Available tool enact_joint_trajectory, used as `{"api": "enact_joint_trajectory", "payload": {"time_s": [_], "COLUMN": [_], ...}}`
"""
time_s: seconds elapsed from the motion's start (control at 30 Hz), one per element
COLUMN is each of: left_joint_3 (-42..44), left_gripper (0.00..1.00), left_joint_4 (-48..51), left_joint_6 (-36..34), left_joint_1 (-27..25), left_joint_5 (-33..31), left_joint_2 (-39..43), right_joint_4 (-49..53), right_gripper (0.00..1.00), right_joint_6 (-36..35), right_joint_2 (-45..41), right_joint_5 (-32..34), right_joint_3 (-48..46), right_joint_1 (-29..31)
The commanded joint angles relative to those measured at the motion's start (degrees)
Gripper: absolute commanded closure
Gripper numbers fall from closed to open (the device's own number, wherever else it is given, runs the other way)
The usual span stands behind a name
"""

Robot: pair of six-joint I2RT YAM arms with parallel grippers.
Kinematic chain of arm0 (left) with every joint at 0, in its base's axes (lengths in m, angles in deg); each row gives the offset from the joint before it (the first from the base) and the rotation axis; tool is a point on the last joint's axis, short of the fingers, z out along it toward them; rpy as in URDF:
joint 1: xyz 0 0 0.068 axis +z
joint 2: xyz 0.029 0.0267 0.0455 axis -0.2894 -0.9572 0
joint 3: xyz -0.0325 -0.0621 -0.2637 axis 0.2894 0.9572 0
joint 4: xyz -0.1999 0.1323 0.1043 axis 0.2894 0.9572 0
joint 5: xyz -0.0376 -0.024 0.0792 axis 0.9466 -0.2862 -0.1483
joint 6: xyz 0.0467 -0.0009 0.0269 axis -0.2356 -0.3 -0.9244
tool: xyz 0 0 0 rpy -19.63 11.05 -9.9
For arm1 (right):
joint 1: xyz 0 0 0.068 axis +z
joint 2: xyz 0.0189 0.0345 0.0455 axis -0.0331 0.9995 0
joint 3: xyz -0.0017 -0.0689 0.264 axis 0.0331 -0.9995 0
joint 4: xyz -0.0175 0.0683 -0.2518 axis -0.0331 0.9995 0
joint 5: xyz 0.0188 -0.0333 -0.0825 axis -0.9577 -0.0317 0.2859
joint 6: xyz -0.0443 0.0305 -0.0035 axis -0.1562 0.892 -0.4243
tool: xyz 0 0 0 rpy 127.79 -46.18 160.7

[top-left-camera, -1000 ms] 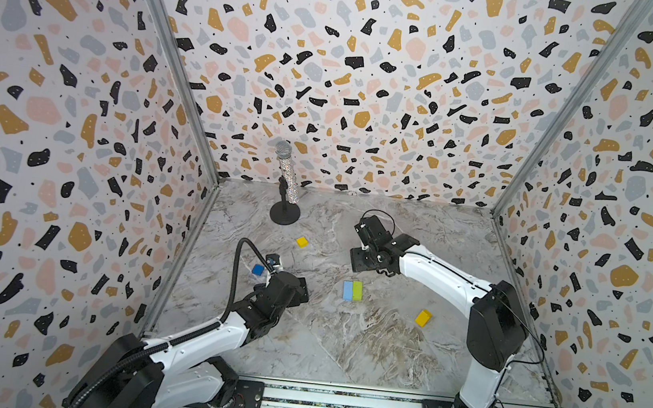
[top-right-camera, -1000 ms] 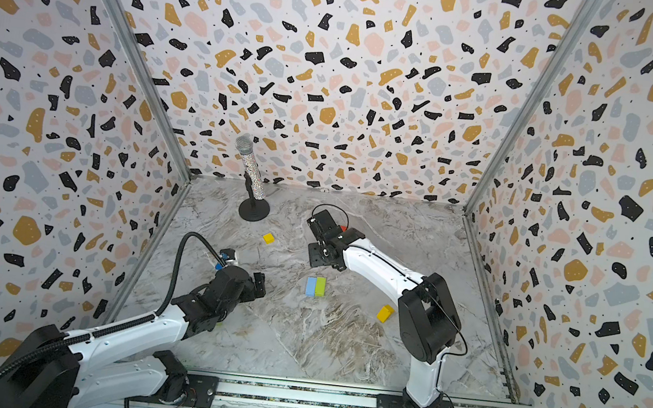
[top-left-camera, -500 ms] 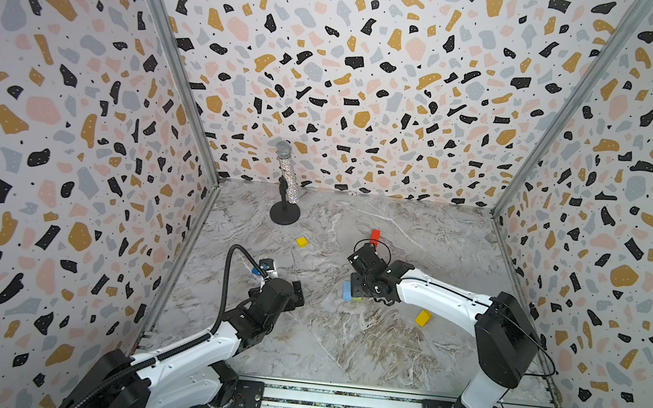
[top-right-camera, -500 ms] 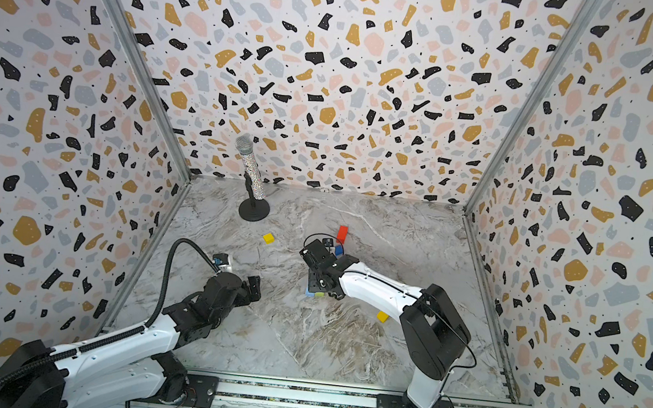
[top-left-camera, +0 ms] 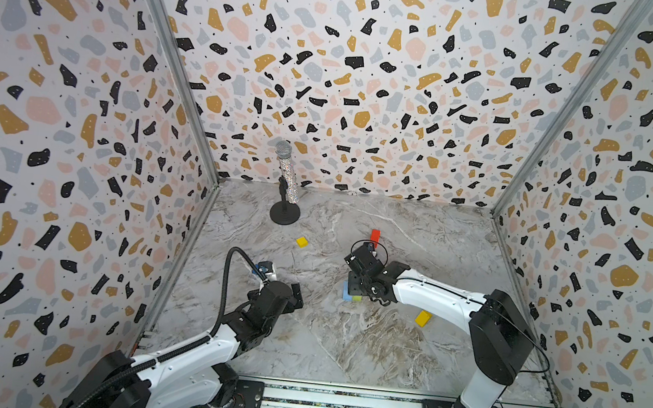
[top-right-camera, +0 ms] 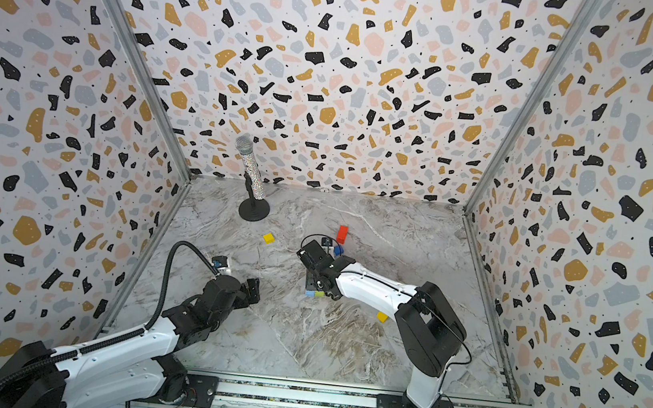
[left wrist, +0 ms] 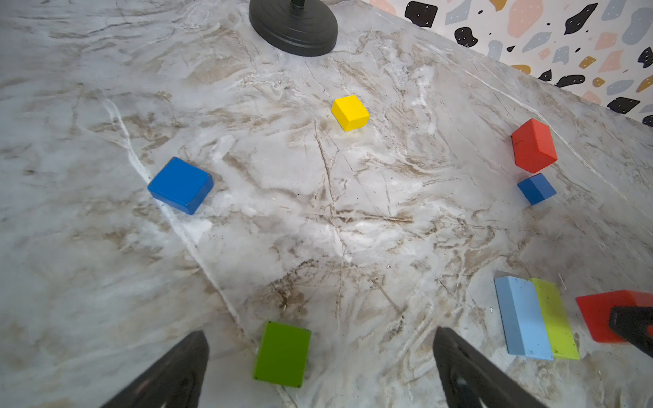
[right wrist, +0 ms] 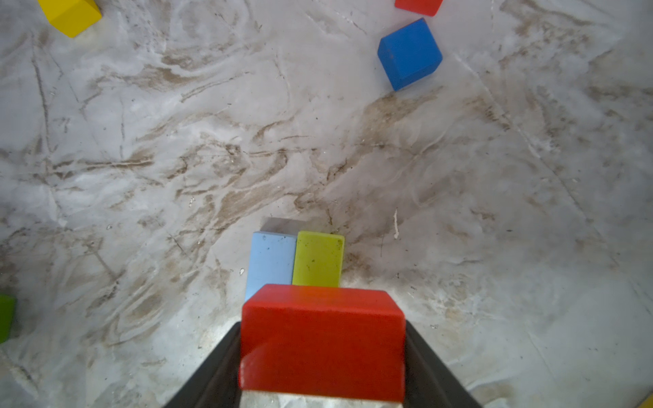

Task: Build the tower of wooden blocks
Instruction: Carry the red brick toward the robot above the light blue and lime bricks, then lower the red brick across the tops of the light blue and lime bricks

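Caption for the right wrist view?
Right gripper holding a red block close to the light-blue block and lime block lying side by side.

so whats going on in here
A two-armed robot is starting a block tower. The right end effector grips a red block right by the light-blue block and lime-green block, which lie side by side on the table. The left end effector is open and empty, near a green block. A yellow cube and a blue block lie loose farther off.

My left gripper (left wrist: 319,333) hung low, jaws spread wide and empty, my right arm (top-left-camera: 431,297) reached inward, right gripper (right wrist: 322,326) clamped on a red block (right wrist: 321,349).
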Motion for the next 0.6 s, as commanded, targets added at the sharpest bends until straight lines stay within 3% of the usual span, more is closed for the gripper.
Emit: {"api": "enact_joint_trajectory", "payload": {"time_s": [0.0, 0.57], "left_joint_3": [0.33, 0.51], "left_gripper": [0.00, 0.00], "left_joint_4": [-1.52, -0.74], "left_joint_6": [-0.73, -0.61], "left_joint_1": [0.24, 0.24], "left_joint_5": [-1.19, -2.42], "left_joint_2": [0.25, 1.39], "right_joint_4": [-0.82, -0.53], "right_gripper": [0.49, 0.49], "right_joint_6": [0.54, -0.48], "right_joint_2": [-0.20, 5.90], "right_joint_5": [0.78, -0.17], "right_joint_3": [1.02, 5.97], "right_joint_1": [0.45, 0.01]}}
